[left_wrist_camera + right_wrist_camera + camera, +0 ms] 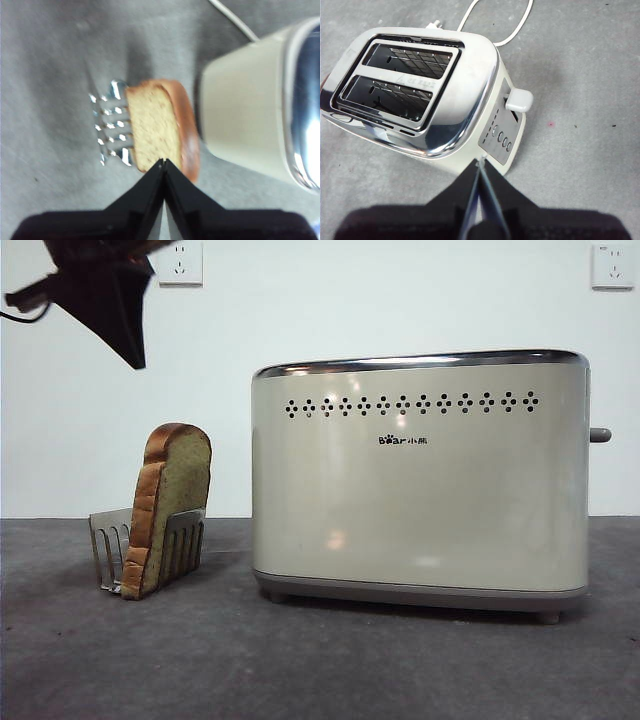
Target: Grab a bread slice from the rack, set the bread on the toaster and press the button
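Step in hand judged the pick-up: thick brown-crusted slice of bread point(170, 505) is stood in small grey metal rack point(110, 540) beside cream boxy toaster point(420, 480); left gripper point(163, 162), jaws closed and empty, is held above, so opening and lowering are called for.

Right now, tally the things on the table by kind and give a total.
Slice of bread: 1
Rack: 1
Toaster: 1
Total: 3

Bread slice point(170, 505) upright in rack point(110, 540)
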Action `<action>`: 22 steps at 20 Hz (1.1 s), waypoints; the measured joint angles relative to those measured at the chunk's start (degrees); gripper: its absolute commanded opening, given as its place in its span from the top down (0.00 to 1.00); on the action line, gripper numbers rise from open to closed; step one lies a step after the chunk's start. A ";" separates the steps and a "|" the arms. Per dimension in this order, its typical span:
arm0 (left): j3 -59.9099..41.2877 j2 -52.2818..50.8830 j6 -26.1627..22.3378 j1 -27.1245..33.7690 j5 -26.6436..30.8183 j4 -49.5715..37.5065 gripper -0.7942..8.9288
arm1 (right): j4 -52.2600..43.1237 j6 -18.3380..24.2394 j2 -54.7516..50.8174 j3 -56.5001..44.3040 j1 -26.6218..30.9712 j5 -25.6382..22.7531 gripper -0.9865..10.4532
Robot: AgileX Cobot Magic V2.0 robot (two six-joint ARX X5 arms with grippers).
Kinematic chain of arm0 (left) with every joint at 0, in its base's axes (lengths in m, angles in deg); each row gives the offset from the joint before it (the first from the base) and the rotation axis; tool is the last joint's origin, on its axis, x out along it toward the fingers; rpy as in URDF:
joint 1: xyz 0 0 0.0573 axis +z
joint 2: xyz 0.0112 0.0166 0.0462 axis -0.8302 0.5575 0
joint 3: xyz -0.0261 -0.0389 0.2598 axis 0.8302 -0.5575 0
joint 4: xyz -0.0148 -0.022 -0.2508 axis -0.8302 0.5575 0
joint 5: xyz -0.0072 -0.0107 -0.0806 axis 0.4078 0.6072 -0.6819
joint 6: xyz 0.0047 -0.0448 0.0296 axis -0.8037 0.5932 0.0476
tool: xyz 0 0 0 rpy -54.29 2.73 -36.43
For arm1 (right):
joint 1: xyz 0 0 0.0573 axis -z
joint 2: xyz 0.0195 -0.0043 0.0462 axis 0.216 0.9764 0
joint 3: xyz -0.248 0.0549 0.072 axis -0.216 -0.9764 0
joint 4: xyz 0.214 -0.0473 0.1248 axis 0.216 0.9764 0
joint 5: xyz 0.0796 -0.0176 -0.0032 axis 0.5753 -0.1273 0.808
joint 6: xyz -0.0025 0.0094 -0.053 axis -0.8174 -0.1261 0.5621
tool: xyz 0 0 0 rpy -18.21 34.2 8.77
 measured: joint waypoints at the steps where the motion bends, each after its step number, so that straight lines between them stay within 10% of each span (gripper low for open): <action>1: 0.79 1.05 -0.22 -0.63 0.37 0.11 0.73 | 0.00 0.04 0.04 0.00 0.00 0.00 0.92; 5: 1.01 4.02 -1.57 -3.08 0.37 0.55 0.39 | -0.02 0.15 0.90 0.00 0.00 0.00 0.92; 22: 1.01 10.49 -2.71 -4.98 4.00 -0.81 0.45 | -0.04 0.37 2.14 0.00 0.00 -0.02 0.92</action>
